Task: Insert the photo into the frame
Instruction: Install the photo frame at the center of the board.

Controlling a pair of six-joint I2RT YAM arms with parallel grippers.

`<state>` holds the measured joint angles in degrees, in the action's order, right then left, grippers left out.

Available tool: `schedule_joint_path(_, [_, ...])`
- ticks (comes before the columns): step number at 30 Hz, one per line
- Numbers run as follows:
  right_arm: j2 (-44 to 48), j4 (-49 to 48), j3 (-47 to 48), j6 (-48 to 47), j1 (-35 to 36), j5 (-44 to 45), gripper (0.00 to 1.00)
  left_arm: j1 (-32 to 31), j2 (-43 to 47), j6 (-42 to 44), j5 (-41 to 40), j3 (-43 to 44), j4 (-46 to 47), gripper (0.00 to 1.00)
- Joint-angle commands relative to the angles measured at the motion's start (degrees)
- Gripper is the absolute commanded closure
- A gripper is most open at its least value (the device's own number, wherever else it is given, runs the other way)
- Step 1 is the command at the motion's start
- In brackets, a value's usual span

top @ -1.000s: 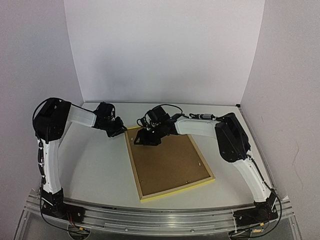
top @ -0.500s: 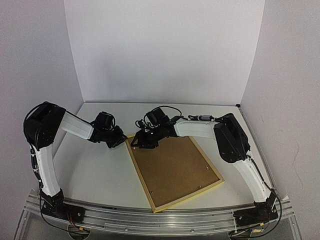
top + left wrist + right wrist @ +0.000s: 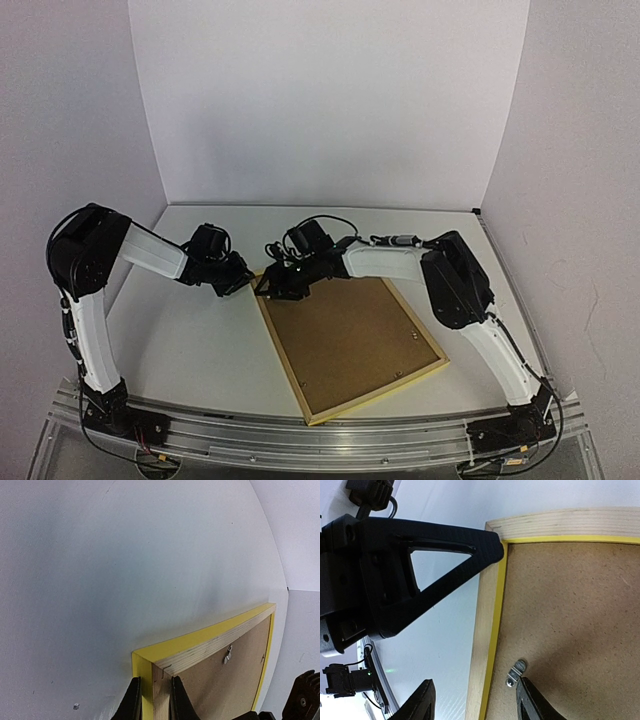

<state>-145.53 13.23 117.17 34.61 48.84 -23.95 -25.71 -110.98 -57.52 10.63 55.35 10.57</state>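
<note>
The frame [image 3: 283, 357] lies face down on the table, its thin yellow wooden edges around a brown backing board [image 3: 345, 340]. My left gripper [image 3: 243, 280] is shut on the frame's far left corner. In the left wrist view its jaws [image 3: 152, 702] pinch the wooden rail [image 3: 200, 642]. My right gripper [image 3: 268, 288] hangs just beside it, open, its fingers astride the left rail [image 3: 487, 630] without touching it. One fingertip [image 3: 530, 700] sits by a small metal clip [image 3: 516, 673]. The photo is out of view.
White walls close the table at the back and both sides. The left gripper's black finger [image 3: 435, 545] crosses the right wrist view close above the frame corner. Another metal clip [image 3: 228, 653] sits on the backing board [image 3: 235, 680]. The frame's near corner reaches close to the front rail [image 3: 320, 432].
The frame has swung, its near end moving right and toward the front edge. The left arm has drawn back. The right gripper has edged left along the corner.
</note>
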Motion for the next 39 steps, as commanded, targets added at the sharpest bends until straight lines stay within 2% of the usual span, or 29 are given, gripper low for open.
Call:
schedule_joint_path(1, [-4.83,1.33,3.30,1.27,1.20,-1.58,0.48,-2.14,-1.98,-1.55,4.57,-2.54,-8.94,1.00])
schedule_joint_path(14, [-5.61,1.36,2.39,0.37,1.29,-5.46,0.51,-2.15,-2.59,-0.89,5.10,-1.72,-9.50,1.00])
schedule_joint_path(24, [-2.55,1.43,-2.35,-3.82,1.61,-9.35,0.60,-2.16,-3.69,-0.21,4.92,-0.65,-10.16,1.00])
schedule_joint_path(31, [-0.69,1.54,-5.24,-5.92,1.57,-8.42,0.57,-2.11,-4.38,0.29,5.09,0.50,-10.22,1.00])
schedule_joint_path(39, [-0.16,1.54,2.30,-4.24,1.50,-5.00,0.52,-2.15,-4.56,0.58,5.27,0.27,-10.22,1.00])
